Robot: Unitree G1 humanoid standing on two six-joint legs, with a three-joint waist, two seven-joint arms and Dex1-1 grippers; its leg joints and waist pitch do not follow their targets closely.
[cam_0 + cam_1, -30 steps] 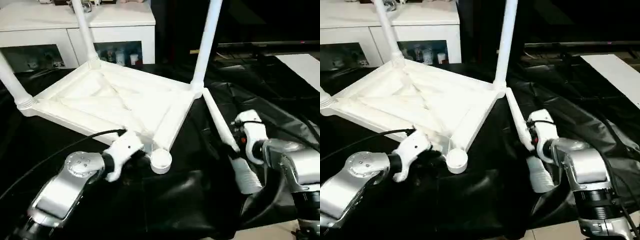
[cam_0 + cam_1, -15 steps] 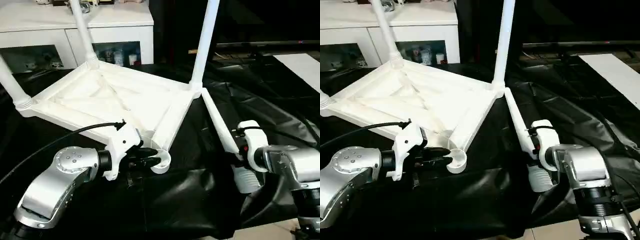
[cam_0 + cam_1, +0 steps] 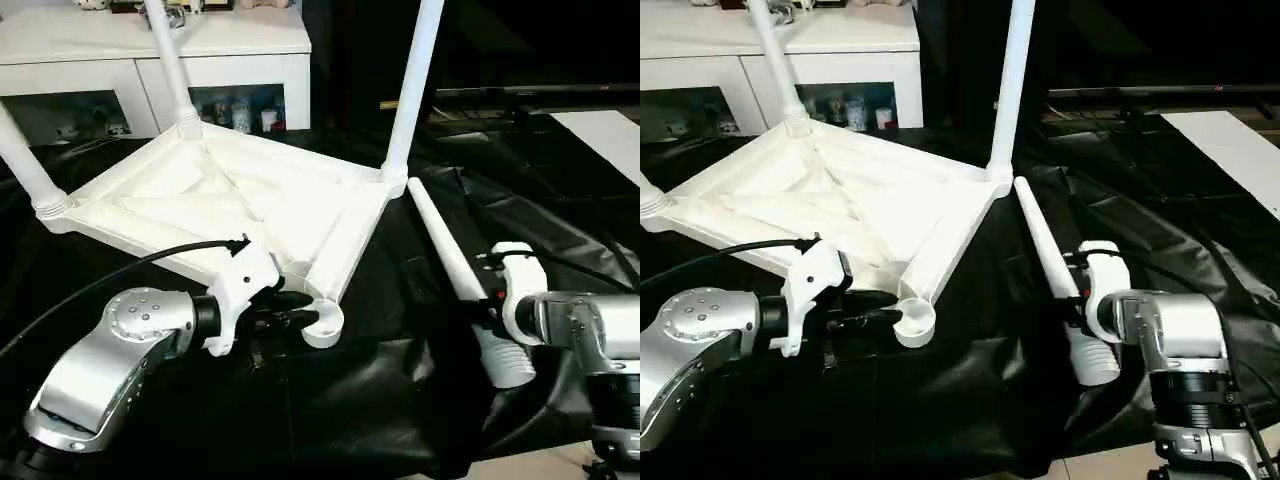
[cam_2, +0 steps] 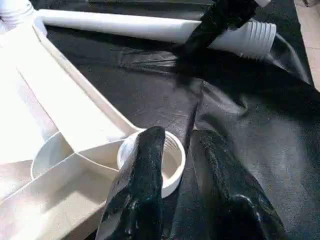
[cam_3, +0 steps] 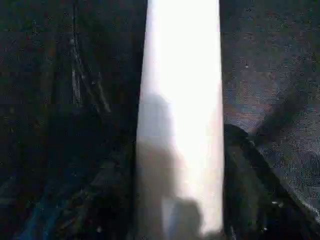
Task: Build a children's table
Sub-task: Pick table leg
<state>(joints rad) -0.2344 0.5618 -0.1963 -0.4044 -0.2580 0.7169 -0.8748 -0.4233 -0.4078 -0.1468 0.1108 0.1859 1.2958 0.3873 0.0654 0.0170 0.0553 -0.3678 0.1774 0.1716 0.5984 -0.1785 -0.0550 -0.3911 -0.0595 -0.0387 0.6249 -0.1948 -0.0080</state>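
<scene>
Resting upside down on the black sheet [image 3: 400,400], the tabletop [image 3: 240,205] is carrying three legs, its empty corner socket [image 4: 159,159] being hovered over by the left gripper [image 4: 175,165] while the fourth leg [image 3: 455,270] is being straddled by the right gripper [image 3: 487,300], grip unconfirmed.

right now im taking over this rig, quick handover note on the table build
Left gripper: fingers slightly open over the empty corner socket of the upside-down tabletop.
Right gripper: fingers straddle the loose leg lying on the black sheet; grip not confirmed.
Done: three legs stand in their sockets.
Left: lift the loose leg and fit it into the empty socket.
</scene>
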